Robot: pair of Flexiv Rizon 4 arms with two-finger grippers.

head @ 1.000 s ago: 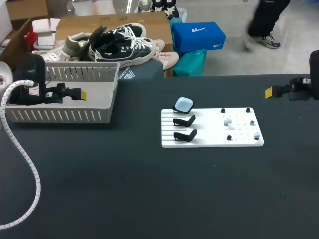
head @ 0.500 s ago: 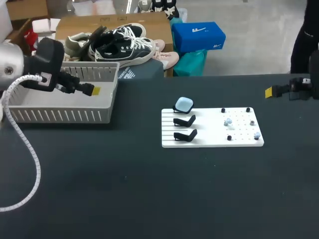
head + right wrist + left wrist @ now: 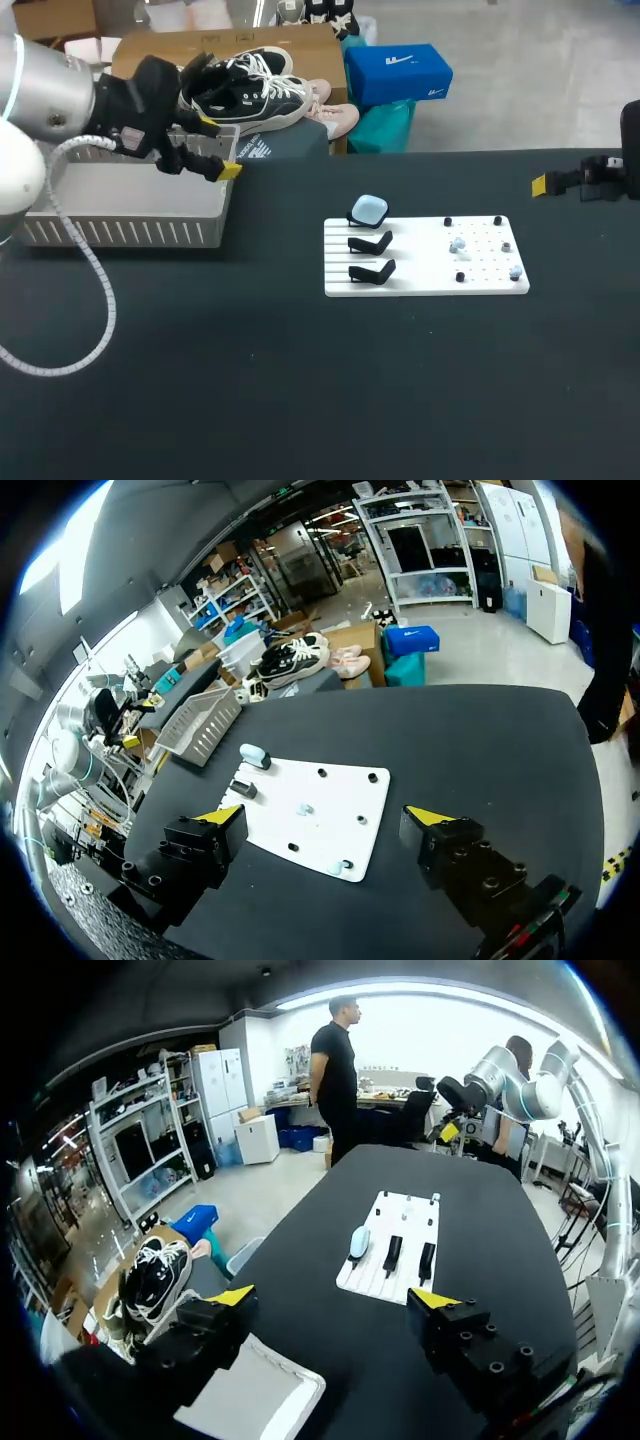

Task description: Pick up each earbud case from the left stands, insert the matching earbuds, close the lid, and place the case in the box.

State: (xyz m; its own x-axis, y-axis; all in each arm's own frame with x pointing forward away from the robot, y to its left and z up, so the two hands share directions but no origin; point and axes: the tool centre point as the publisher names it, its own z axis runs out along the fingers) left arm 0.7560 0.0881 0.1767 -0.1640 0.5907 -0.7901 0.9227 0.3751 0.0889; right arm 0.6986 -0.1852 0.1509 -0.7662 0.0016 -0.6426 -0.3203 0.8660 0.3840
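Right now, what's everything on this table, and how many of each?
Board: one, white, middle of the table.
Earbud case: one, pale blue, on the stand at the board's far left corner.
Bare stands: two, black, on the board's left part, next to the case.
Earbuds: two, pale blue, on the board's right part.
Pegs: four, black, around the earbuds on the board's right part.
Basket: one, grey, far left of the table.
Left gripper: one, black with yellow tips, open, above the basket's right wall.
Right gripper: one, black with yellow tips, open, at the table's right edge.
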